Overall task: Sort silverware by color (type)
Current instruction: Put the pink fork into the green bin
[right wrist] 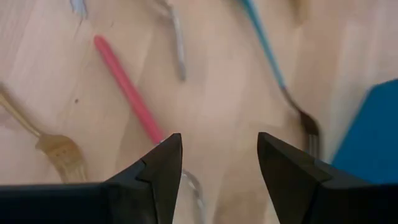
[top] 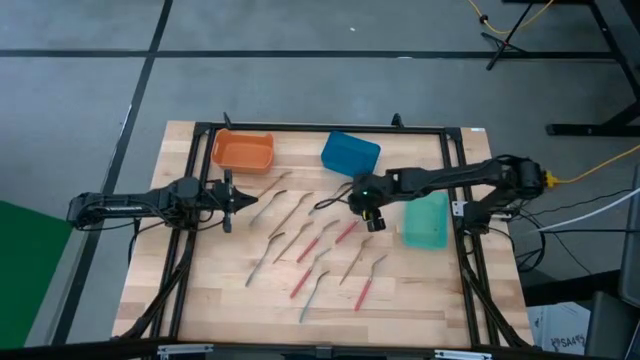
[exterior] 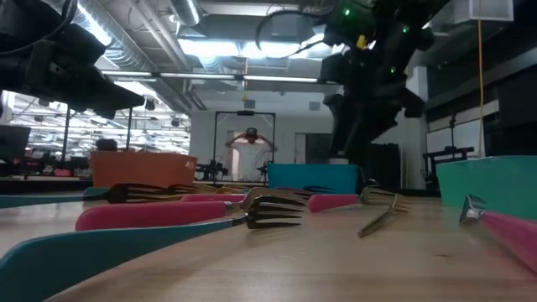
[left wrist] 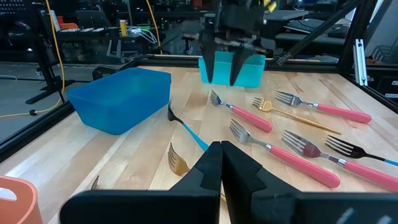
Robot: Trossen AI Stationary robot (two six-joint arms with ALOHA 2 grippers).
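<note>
The silverware is a scatter of forks lying flat on the wooden table [top: 320,300] between the arms. Some have pink-red handles [left wrist: 249,117], some are gold [left wrist: 292,115], and several have blue handles [right wrist: 264,46]. My right gripper [right wrist: 217,146] hangs open above the forks near the blue bin [top: 350,153]. It tilts down and nothing is between its fingers. A pink-handled fork [right wrist: 127,87] lies just beyond its fingertips. My left gripper [left wrist: 221,155] is shut and level at the table's left side [top: 232,198], clear of the forks.
An orange bin [top: 243,151] stands at the far left. The blue bin is at the far middle. A teal-green bin [top: 425,220] sits at the right, close to my right arm. A black frame rail [top: 300,128] borders the table. A person stands far off in the room [exterior: 250,155].
</note>
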